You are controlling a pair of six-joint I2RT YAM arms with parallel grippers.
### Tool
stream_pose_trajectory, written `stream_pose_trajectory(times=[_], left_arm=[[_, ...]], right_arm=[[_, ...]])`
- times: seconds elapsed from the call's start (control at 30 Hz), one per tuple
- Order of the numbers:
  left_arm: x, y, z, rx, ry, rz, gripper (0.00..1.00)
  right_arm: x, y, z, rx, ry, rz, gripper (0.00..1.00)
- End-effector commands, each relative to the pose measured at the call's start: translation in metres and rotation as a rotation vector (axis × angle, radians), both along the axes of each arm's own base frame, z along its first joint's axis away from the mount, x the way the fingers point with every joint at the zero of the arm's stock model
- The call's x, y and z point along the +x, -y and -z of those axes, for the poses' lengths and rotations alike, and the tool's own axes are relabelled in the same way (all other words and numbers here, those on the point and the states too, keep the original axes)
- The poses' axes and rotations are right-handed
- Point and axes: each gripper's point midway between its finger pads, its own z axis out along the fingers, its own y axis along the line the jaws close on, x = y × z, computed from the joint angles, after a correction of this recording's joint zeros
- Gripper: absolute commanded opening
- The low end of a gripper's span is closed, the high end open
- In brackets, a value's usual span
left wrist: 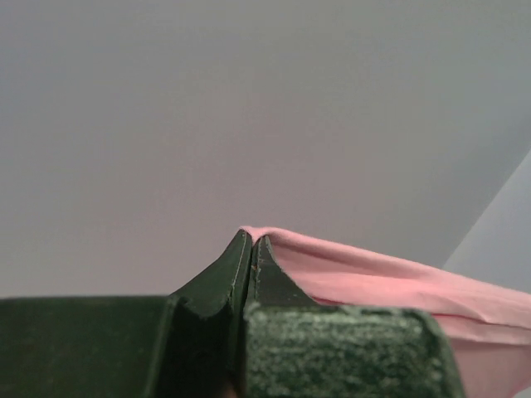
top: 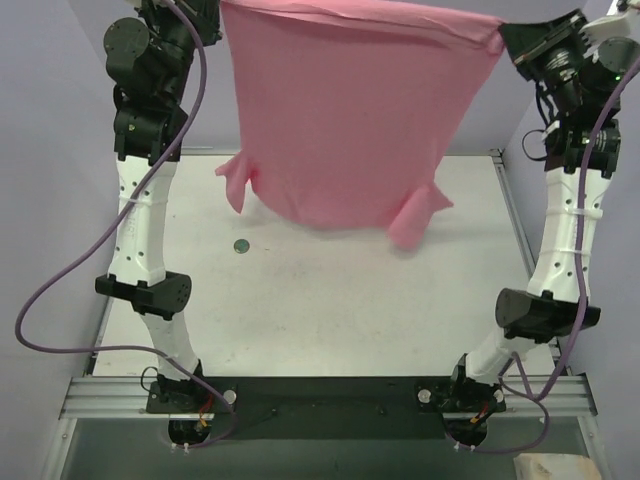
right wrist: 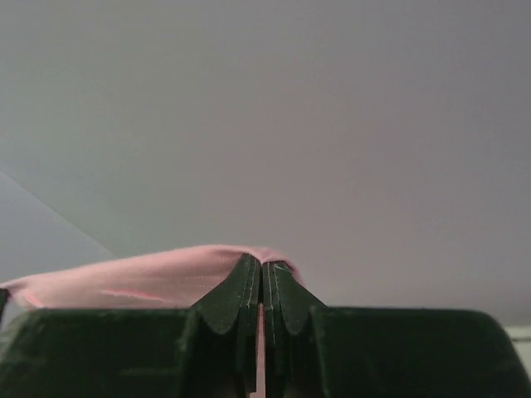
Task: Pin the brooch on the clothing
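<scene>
At the upper left, the left hand is raised high, and its wrist view shows the two fingers pressed together on a thin fold of the clothing, pinching it at the very tips. Below it and well apart from either hand, the brooch lies alone on the counter, just in front of the shirt's lower left sleeve. The pink shirt hangs as a wide sheet between the arms, hem uppermost and sleeves down. I cannot tell whether its lowest part touches the counter. At the upper right, the right hand is likewise clamped on the other corner, fabric caught between its closed fingers.

The hold looks to me like the first weak spot. Each hand grips only a sliver of soft cloth, so a tug that stretches the hem tighter could pull a corner free, and the shirt would swing or drop in a heap.

The second risk is the brooch. If the shirt is laid down toward the near side, it may cover or sweep the tiny disc, hiding it from the overhead camera or nudging it away.

With both hands occupied, neither can pick up the brooch until the cloth is spread flat. A wrinkled landing would leave a poor surface for pinning.
</scene>
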Motion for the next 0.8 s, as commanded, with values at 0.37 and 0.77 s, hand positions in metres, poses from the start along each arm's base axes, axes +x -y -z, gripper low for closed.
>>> stream_pose_trajectory(times=[0.37,0.77], left_arm=[[-0.012,-0.051,0.079,-0.09,-0.046,-0.055,0.0],[-0.085,-0.021,0.39,-0.07,-0.597,-0.013,0.0]], right_arm=[[-0.014,0.011,0.078,0.12,-0.055,-0.062,0.0],[-0.126,0.015,0.422,0.097,-0.758,0.105,0.0]])
